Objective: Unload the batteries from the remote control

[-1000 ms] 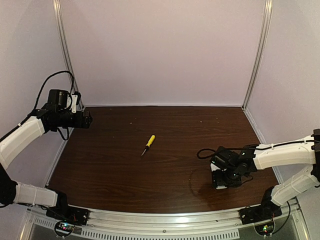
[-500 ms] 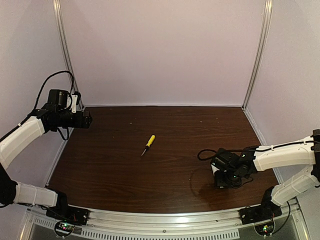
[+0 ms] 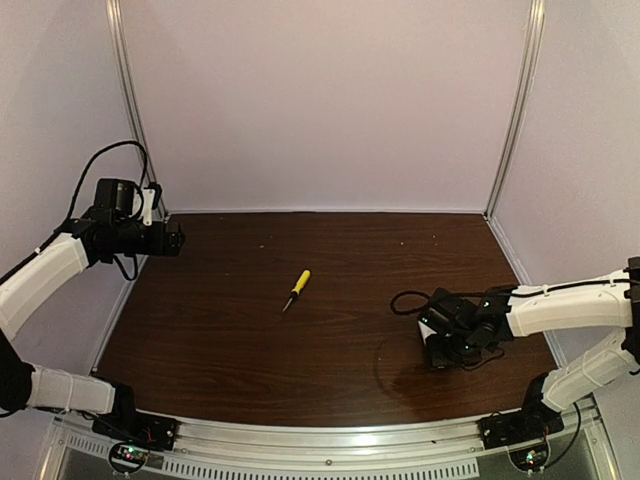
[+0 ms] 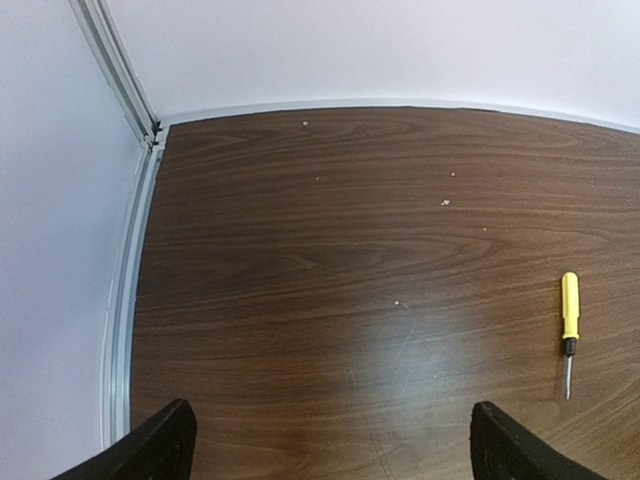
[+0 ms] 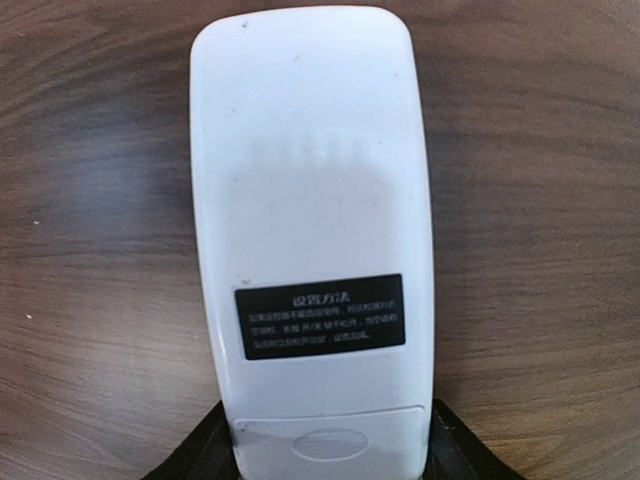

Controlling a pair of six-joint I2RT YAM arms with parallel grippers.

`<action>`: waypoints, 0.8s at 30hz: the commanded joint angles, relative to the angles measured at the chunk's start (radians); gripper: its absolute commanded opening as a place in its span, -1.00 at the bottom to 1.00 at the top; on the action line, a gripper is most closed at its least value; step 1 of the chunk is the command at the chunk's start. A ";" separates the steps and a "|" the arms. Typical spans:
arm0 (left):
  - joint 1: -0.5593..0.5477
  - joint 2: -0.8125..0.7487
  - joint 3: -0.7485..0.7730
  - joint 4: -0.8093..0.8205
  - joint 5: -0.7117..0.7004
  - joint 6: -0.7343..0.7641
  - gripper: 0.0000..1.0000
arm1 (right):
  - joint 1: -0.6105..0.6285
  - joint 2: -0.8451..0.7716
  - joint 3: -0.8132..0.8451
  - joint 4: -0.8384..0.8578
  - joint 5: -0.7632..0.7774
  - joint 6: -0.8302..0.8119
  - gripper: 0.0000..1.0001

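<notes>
While the remote (image 5: pixel 312 200) lies back-up on the table (image 5: pixel 80 250), clamped by the right claw (image 5: pixel 325 455), its battery cover (image 5: pixel 330 432) looks shut; no batteries are out, and the left claw (image 4: pixel 330 445) hangs apart.

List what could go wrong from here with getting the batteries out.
1. The right gripper has its jaws against the cover end of the remote control, so they may pin the battery cover shut.
2. The left gripper hangs open far off, so it gives no bracing, and the remote may slide on the smooth table.
</notes>
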 commanded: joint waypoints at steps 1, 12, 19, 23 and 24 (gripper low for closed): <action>-0.004 -0.031 -0.021 0.058 0.071 0.006 0.95 | 0.004 0.012 0.080 0.037 0.093 -0.067 -0.22; -0.003 -0.131 -0.129 0.216 0.069 -0.088 0.95 | 0.005 0.075 0.214 0.139 0.162 -0.218 -0.22; -0.003 -0.076 -0.064 0.122 0.116 -0.085 0.95 | 0.005 0.058 0.236 0.202 0.187 -0.322 -0.22; -0.004 -0.043 -0.052 0.121 0.234 -0.065 0.95 | 0.004 0.041 0.238 0.270 0.179 -0.390 -0.22; -0.004 -0.033 -0.050 0.123 0.265 -0.064 0.95 | 0.004 0.039 0.242 0.282 0.177 -0.411 -0.22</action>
